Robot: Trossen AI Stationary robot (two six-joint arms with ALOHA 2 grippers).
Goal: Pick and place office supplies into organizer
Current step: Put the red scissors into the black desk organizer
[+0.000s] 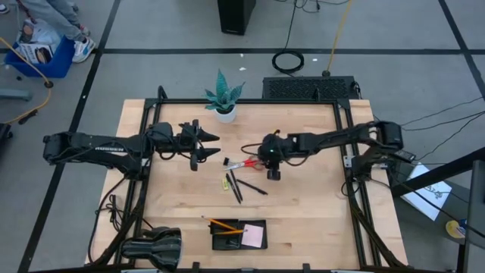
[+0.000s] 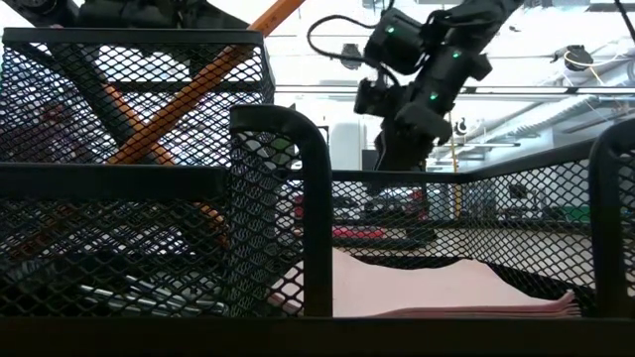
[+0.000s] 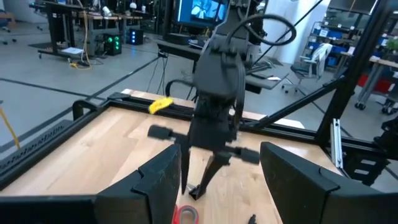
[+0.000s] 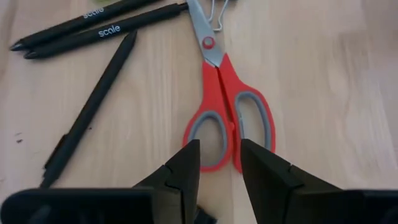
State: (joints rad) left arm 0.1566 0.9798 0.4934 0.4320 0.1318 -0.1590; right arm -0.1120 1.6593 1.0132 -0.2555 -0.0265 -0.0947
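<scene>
Right hand [image 4: 219,163] low over scissors [image 4: 227,111], fingers astride handles.

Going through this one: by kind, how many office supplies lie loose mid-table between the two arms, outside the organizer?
Red-handled scissors: 1
Black pens: 3
Small yellow piece: 1
Small clip at the scissors' tip: 1
Total: 6
</scene>
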